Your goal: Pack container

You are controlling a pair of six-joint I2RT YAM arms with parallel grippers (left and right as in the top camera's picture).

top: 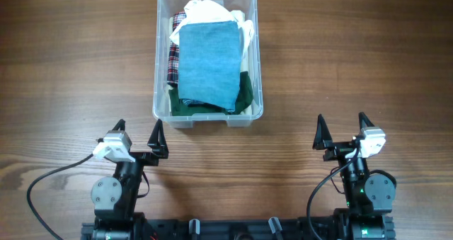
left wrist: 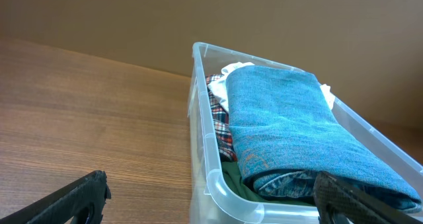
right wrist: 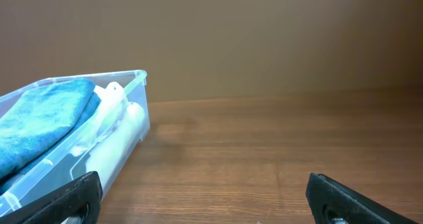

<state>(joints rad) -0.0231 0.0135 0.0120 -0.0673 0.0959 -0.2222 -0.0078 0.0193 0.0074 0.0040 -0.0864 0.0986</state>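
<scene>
Overhead, the container [top: 257, 56] stands against the middle of the table's [top: 71, 70] far edge, a folded blue cloth [top: 207, 63] on top. The left gripper [top: 139, 127] and right gripper [top: 341, 123] sit by the near edge, both spread wide and empty. The left wrist and overhead views show a green garment [left wrist: 234, 178] beneath the cloth's rolled end. Only the right wrist view shows white fabric [right wrist: 112, 125] pressing the clear wall.

Wood-grain table [top: 71, 70] (mid-brown), plain tan wall [right wrist: 264, 39] behind
</scene>
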